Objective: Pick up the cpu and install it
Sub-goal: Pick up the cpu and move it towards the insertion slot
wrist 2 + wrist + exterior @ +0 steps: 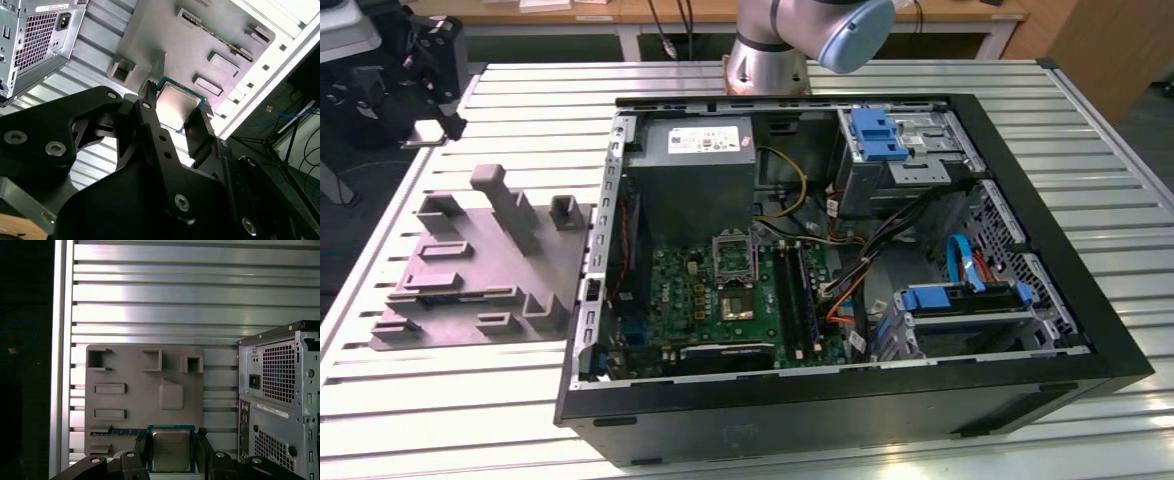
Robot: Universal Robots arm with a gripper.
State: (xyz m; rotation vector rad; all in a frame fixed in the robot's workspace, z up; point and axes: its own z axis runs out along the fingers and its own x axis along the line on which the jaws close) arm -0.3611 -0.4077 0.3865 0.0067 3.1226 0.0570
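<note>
Between the black fingers [141, 449] of the gripper [171, 442] sits the cpu [171, 452], its silvery metal top and green edge facing the cameras in both wrist views. The jaws are drawn in against two opposite edges and clamp it. It hangs clear above the grey moulded tray [135, 410], near one edge of it. The tray lies on the slatted metal table [150, 290]. Just beside it, toward the exterior view's right, stands the open computer case [854, 410] with its green motherboard [707, 300] exposed.

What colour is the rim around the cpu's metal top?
Teal-green, framing the silvery-grey top of the cpu; clearest in the first wrist view.
</note>
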